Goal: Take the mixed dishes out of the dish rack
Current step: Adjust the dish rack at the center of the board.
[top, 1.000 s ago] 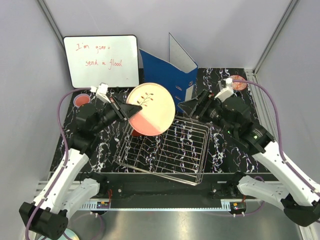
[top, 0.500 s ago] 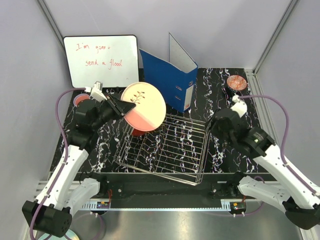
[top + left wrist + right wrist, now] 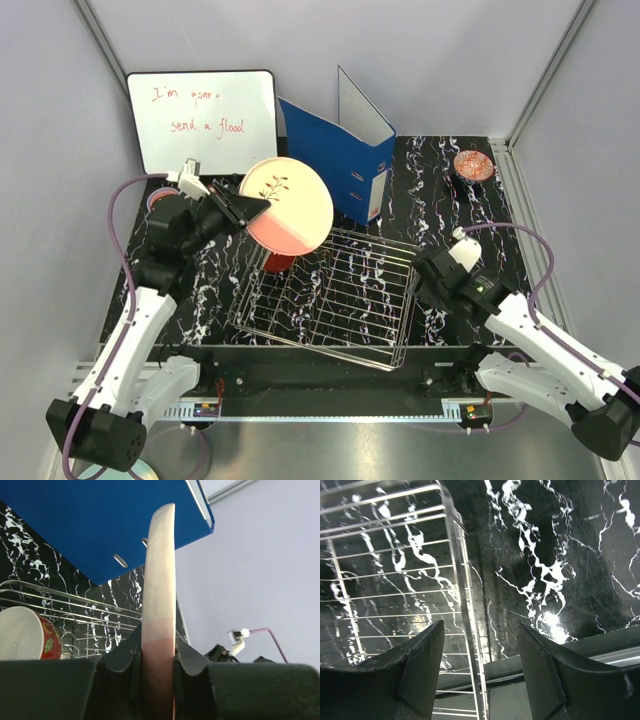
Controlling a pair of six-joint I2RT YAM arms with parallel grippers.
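My left gripper (image 3: 243, 208) is shut on the rim of the large cream-and-pink plate (image 3: 289, 206) with the sprig drawing and holds it tilted above the back left corner of the wire dish rack (image 3: 330, 295). In the left wrist view the plate (image 3: 160, 580) shows edge-on between my fingers. A small red-patterned bowl (image 3: 25, 632) sits below it at the rack's back left. My right gripper (image 3: 425, 275) is open and empty over the rack's right edge (image 3: 465, 580). Another red-patterned bowl (image 3: 473, 165) sits on the table at the back right.
A blue ring binder (image 3: 340, 160) stands open behind the rack. A whiteboard (image 3: 203, 122) with red writing leans at the back left. A pink cup (image 3: 160, 200) sits at the far left, partly behind my left arm. Grey walls close in both sides.
My left gripper has carried the plate a little left and back. My right arm has drawn back from the binder toward the near right, beside the rack's right edge.
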